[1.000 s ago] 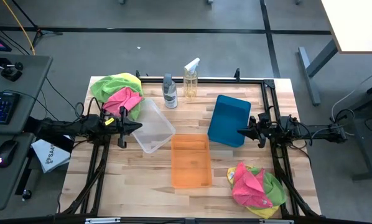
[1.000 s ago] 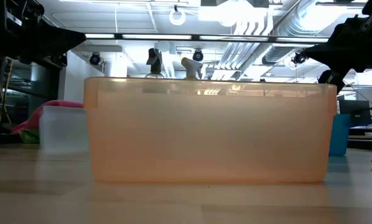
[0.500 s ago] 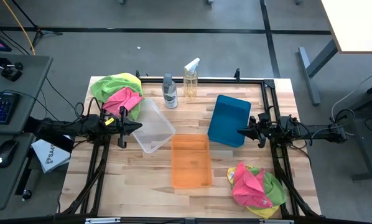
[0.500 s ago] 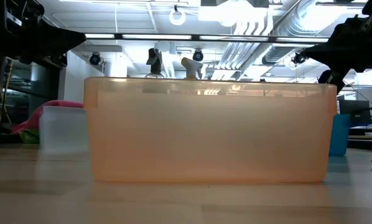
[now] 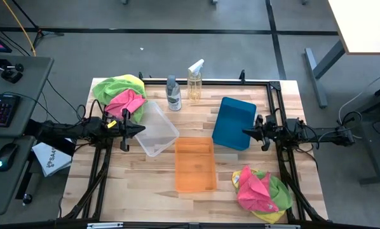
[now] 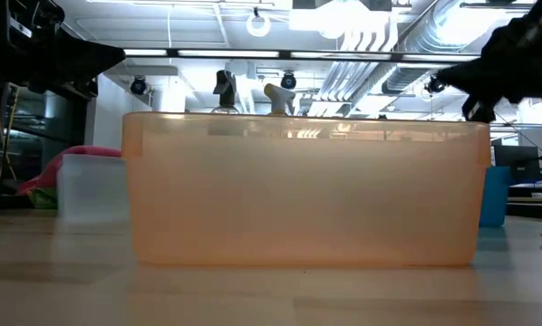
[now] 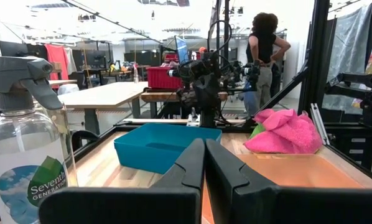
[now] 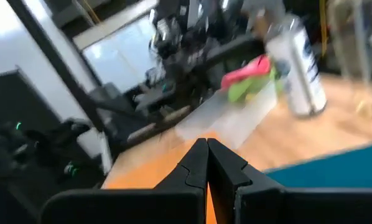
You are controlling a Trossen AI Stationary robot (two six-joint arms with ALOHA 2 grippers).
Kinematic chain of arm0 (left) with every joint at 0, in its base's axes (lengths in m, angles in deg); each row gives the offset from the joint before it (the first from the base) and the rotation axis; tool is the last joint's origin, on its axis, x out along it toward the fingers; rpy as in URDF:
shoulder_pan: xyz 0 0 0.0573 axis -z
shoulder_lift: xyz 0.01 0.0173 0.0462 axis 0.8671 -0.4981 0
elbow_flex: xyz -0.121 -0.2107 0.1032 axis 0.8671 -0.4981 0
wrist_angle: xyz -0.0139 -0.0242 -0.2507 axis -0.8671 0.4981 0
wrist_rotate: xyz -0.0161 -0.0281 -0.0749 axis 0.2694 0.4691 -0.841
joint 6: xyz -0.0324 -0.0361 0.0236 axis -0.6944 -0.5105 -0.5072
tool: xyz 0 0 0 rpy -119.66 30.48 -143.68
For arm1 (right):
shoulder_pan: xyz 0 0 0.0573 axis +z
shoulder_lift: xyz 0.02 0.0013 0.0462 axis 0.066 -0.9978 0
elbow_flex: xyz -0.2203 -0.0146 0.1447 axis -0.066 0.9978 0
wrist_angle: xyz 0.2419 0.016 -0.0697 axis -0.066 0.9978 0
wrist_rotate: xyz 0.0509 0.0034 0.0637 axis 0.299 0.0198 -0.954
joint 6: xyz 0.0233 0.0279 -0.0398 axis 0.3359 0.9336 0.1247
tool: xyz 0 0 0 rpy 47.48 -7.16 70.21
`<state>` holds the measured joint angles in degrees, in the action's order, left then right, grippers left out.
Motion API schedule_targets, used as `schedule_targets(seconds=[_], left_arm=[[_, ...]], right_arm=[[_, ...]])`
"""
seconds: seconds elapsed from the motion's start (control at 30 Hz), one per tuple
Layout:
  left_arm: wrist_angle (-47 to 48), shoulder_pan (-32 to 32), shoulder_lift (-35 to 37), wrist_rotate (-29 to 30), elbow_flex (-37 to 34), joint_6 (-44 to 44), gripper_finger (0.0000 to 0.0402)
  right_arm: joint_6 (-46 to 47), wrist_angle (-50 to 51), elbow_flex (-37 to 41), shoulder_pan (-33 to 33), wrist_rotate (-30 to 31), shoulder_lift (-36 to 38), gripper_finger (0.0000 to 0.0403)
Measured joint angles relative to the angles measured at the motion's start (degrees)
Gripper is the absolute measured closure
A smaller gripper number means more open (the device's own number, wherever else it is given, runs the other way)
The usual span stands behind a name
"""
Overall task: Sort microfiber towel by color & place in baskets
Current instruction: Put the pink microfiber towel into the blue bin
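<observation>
Two heaps of pink, lime green and yellow microfiber towels lie on the table: one at the far left corner (image 5: 120,95), one at the near right (image 5: 260,191). The clear basket (image 5: 156,129), the orange basket (image 5: 195,164) and the teal basket (image 5: 234,123) stand between them. My left gripper (image 5: 138,129) hovers shut at the clear basket's left edge, and its wrist view shows the fingers (image 7: 204,142) closed. My right gripper (image 5: 244,132) hovers shut at the teal basket's right edge, fingers (image 8: 207,142) together. Neither holds a towel.
Two bottles stand at the far edge: a grey one (image 5: 173,93) and a clear spray bottle (image 5: 195,81). A black frame runs along the table's far and side edges. A person (image 7: 264,56) stands in the room beyond the table. Bare wood shows at the near left.
My right arm has begun to move: it shows blurred in the low view, and its wrist picture is smeared. The direction is not plain. The towels and baskets lie as before.
</observation>
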<state>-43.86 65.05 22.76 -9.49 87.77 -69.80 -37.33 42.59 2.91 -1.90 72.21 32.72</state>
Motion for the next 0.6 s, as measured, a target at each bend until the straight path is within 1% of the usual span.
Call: schedule_targets(seconds=[0.03, 0.1, 0.17, 0.2, 0.23, 0.27, 0.3, 0.33, 0.37, 0.4, 0.47, 0.53, 0.6], left_arm=[[0.0, 0.0, 0.0, 0.0, 0.0, 0.0, 0.0401], [0.0, 0.0, 0.0, 0.0, 0.0, 0.0, 0.0401], [0.0, 0.0, 0.0, 0.0, 0.0, 0.0, 0.0401], [0.0, 0.0, 0.0, 0.0, 0.0, 0.0, 0.0401], [0.0, 0.0, 0.0, 0.0, 0.0, 0.0, 0.0401], [0.0, 0.0, 0.0, 0.0, 0.0, 0.0, 0.0401], [0.0, 0.0, 0.0, 0.0, 0.0, 0.0, 0.0401], [0.0, 0.0, 0.0, 0.0, 0.0, 0.0, 0.0401], [0.0, 0.0, 0.0, 0.0, 0.0, 0.0, 0.0401], [0.0, 0.0, 0.0, 0.0, 0.0, 0.0, 0.0401], [0.0, 0.0, 0.0, 0.0, 0.0, 0.0, 0.0401], [0.0, 0.0, 0.0, 0.0, 0.0, 0.0, 0.0401], [0.0, 0.0, 0.0, 0.0, 0.0, 0.0, 0.0401]], right_arm=[[2.1, -3.4, 0.0, 0.0, 2.5, -0.1, 0.0402], [11.8, -13.2, 0.0, 0.0, 9.9, -0.2, 0.0402], [21.6, -22.2, -0.4, 0.0, 20.9, -0.2, 0.0402], [23.7, -25.8, -0.7, 0.0, 26.5, -0.2, 0.0402], [24.0, -29.1, -1.0, 0.0, 31.7, -0.2, 0.0402], [23.1, -31.9, -1.3, 0.0, 35.6, -0.2, 0.0402], [21.1, -34.6, -1.6, 0.0, 38.0, -0.2, 0.0402], [19.1, -37.1, -2.1, 0.0, 38.7, -0.3, 0.0402], [17.7, -38.9, -2.8, 0.0, 37.6, -0.6, 0.0402], [17.1, -39.8, -3.9, 0.0, 34.1, -1.4, 0.0402], [17.1, -38.5, -6.9, 0.0, 22.4, -4.1, 0.0402], [20.0, -33.8, -11.5, 0.0, 10.7, -8.7, 0.0402], [24.4, -23.6, -17.0, 0.4, 1.0, -14.2, 0.0402]])
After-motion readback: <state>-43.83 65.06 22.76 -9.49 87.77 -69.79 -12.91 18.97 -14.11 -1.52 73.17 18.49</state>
